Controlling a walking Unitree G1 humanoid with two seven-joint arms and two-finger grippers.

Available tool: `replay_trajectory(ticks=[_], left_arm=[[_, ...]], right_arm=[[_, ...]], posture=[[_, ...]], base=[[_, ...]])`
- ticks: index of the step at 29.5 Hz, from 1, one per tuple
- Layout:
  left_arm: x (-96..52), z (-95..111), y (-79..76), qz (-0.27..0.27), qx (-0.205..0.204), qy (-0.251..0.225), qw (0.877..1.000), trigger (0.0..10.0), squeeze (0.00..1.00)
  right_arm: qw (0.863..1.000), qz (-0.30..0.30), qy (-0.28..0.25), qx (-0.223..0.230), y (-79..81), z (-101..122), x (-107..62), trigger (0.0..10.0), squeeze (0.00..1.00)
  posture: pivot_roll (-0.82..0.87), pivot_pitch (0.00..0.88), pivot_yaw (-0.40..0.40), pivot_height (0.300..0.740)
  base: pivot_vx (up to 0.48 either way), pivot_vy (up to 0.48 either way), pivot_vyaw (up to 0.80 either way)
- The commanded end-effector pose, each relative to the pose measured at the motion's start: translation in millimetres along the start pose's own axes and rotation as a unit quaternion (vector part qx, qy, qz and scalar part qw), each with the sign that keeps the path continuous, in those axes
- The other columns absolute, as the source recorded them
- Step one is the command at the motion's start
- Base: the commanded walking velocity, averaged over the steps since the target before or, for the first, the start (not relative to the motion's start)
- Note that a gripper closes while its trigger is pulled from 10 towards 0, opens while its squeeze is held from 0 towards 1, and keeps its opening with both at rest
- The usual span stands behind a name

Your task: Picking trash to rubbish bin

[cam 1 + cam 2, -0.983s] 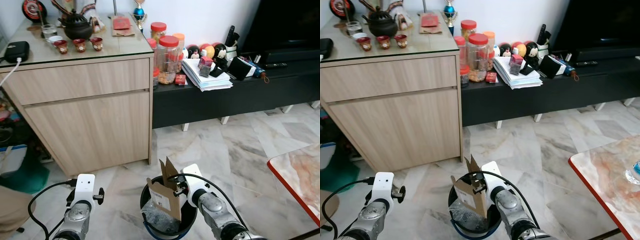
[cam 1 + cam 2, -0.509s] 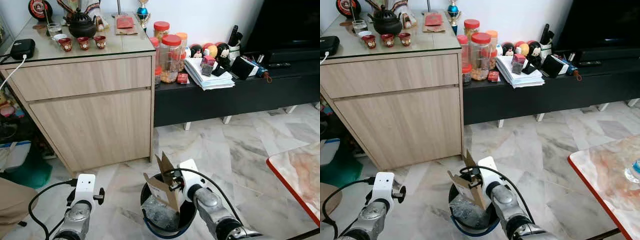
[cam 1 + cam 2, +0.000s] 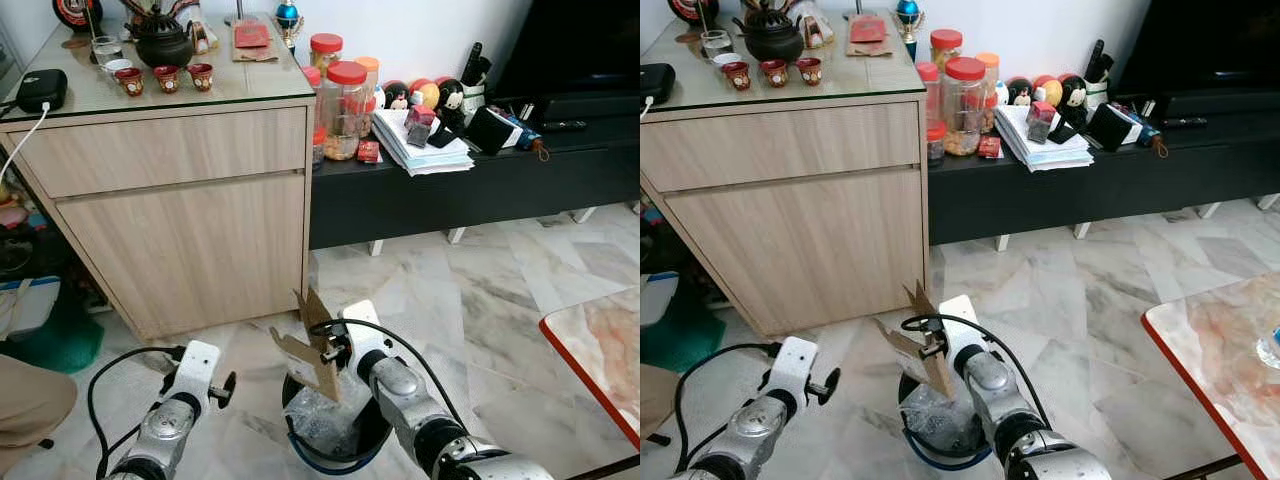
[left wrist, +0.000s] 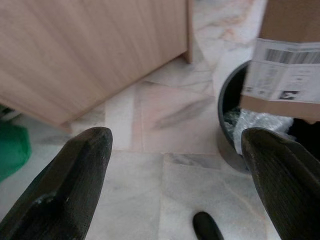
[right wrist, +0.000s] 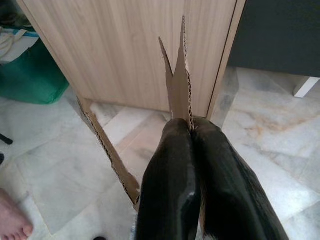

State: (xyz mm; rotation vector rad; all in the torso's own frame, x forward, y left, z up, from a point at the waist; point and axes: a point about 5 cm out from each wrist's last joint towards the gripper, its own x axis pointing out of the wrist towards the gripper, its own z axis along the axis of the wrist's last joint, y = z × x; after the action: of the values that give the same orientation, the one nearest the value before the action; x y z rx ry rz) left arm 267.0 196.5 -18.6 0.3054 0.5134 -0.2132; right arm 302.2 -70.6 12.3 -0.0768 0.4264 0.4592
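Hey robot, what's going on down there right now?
Right gripper shut on cardboard, held over bin. Left gripper open, moving beside bin. Bin already holds plastic wrap. Nothing in the way.

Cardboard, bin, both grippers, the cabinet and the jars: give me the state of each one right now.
Cardboard piece: pinched in the right gripper, held over the bin.
Bin: open top, crumpled clear plastic inside.
Right gripper: shut on the cardboard.
Left gripper: open, holding nothing, beside the bin.
Cabinet: fronts closed.
Jars: red lids on, upright.
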Motion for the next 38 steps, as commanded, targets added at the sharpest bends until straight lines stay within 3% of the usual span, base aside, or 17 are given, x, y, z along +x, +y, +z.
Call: replay_trajectory(ticks=[1, 16, 17, 18, 19, 35, 36, 38], left_arm=[[2.3, 7, -4.8, -0.032, 0.027, -0.013, 0.999, 10.0, 0.00], [2.9, 12, -13.9, -0.085, 0.051, -0.030, 0.995, 10.0, 0.00], [2.9, 12, -14.1, -0.085, 0.051, -0.030, 0.995, 10.0, 0.00], [2.9, 12, -14.2, -0.086, 0.051, -0.030, 0.995, 10.0, 0.00], [2.9, 12, -14.3, -0.086, 0.051, -0.030, 0.995, 10.0, 0.00], [2.2, 11, -14.5, -0.088, 0.047, -0.030, 0.995, 10.0, 0.00], [2.2, 11, -14.2, -0.086, 0.047, -0.030, 0.995, 10.0, 0.00], [2.1, 10, -12.4, -0.076, 0.045, -0.029, 0.996, 10.0, 0.00]], right_arm=[[1.000, 0.001, 0.001, -0.001, 1.4, 4, 1.9, 10.0, 0.00], [1.000, -0.023, -0.011, -0.010, -3.9, 15, 5.2, 10.0, 0.00], [1.000, -0.023, -0.011, -0.008, -4.0, 15, 5.1, 10.0, 0.61], [1.000, -0.024, -0.011, -0.003, -4.1, 15, 5.1, 10.0, 0.88], [1.000, -0.025, -0.010, -0.004, -4.6, 15, 5.0, 10.0, 1.00], [0.999, -0.046, 0.002, -0.010, -12.4, 7, 1.2, 10.0, 0.98], [0.999, -0.046, 0.006, -0.012, -12.0, 5, 0.6, 10.0, 0.00], [0.999, -0.045, 0.016, -0.011, -11.8, -3, -1.9, 10.0, 0.00]], posture=[[0.10, 0.062, -0.075, 0.740], [0.11, 0.063, -0.081, 0.740], [0.11, 0.063, -0.081, 0.740], [0.11, 0.063, -0.081, 0.740], [0.11, 0.063, -0.081, 0.740], [0.11, 0.064, -0.082, 0.740], [0.11, 0.064, -0.082, 0.740], [0.11, 0.064, -0.082, 0.740]], base=[[0.000, 0.000, 0.00], [0.000, 0.000, 0.00], [0.000, 0.000, 0.00], [0.000, 0.000, 0.00], [0.000, 0.000, 0.00], [0.000, 0.000, 0.00], [0.000, 0.000, 0.00], [0.000, 0.000, 0.00]])
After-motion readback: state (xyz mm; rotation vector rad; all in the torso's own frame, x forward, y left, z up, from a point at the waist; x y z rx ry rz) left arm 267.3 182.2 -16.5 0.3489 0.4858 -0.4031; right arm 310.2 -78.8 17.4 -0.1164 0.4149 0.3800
